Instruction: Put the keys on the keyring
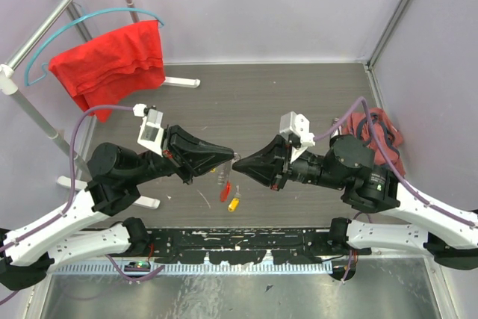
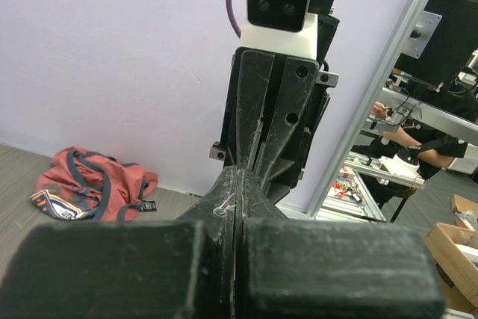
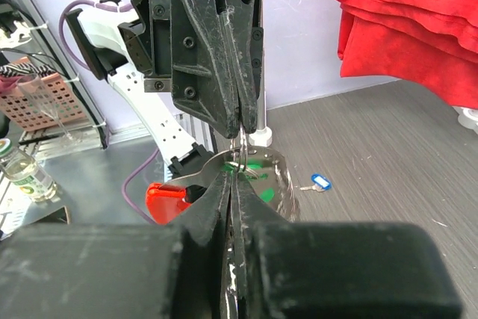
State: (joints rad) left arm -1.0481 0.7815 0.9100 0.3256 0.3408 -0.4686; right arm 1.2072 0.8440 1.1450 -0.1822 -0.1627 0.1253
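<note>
Reporting from the remote desk: the keyring (image 3: 240, 153) is up off the table, its thin wire loop running between the two tool tips. My left gripper (image 3: 240, 131) has its jaws pressed together on the wire. My right gripper (image 3: 231, 184) is likewise closed with no gap showing. A green-tagged key (image 3: 255, 165) sits just beside its tips, but I cannot tell whether it pinches the key or the wire.

Reviewer: Main risk?

Operator: In my judgement, a slip. The wire is thin and the tips meet nose to nose, so a misaligned pull could spring the loop or drop the key before it is threaded. Both wrist views are largely filled by the fingers, so I would see a miss late. The red bar (image 1: 224, 190) shows below the tips; hanging or lying, I cannot say.

Reviewer: Surroundings?

Operator: A yellow-tagged key (image 1: 234, 204) lies just beside the red bar, and a blue-tagged key (image 3: 321, 181) lies further out on the table (image 1: 299, 102). A red cloth (image 1: 112, 61) hangs at far left and a bag (image 2: 89, 188) lies at far right, both well apart. Nothing obstructs the tips.
</note>
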